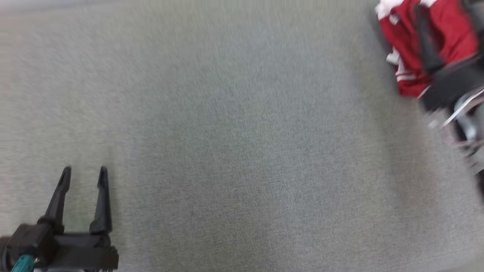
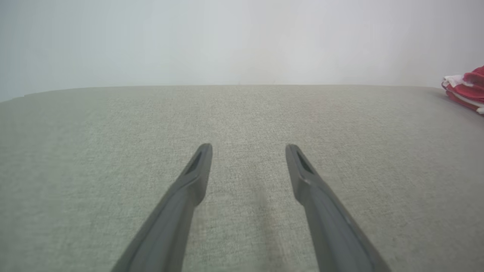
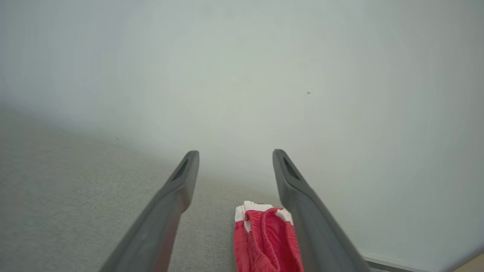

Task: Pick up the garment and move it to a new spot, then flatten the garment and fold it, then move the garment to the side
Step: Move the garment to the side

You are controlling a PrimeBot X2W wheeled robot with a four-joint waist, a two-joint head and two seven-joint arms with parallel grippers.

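The garment (image 1: 453, 34) is a red knit with white trim, bunched in a folded heap at the far right of the grey cloth surface (image 1: 234, 143). My right gripper (image 1: 442, 15) is blurred above it. In the right wrist view the right gripper (image 3: 234, 153) is open, and the garment (image 3: 266, 238) lies on the surface below, between the fingers and close to the right one, not gripped. My left gripper (image 1: 84, 172) stands open at the lower left with nothing between its fingers. From the left gripper (image 2: 248, 147), the garment (image 2: 467, 88) is far off to the right.
The grey surface (image 2: 113, 124) stretches wide and bare between the two grippers. Its far edge (image 2: 242, 86) meets a pale plain wall (image 3: 242, 75). The head view is blurred by motion.
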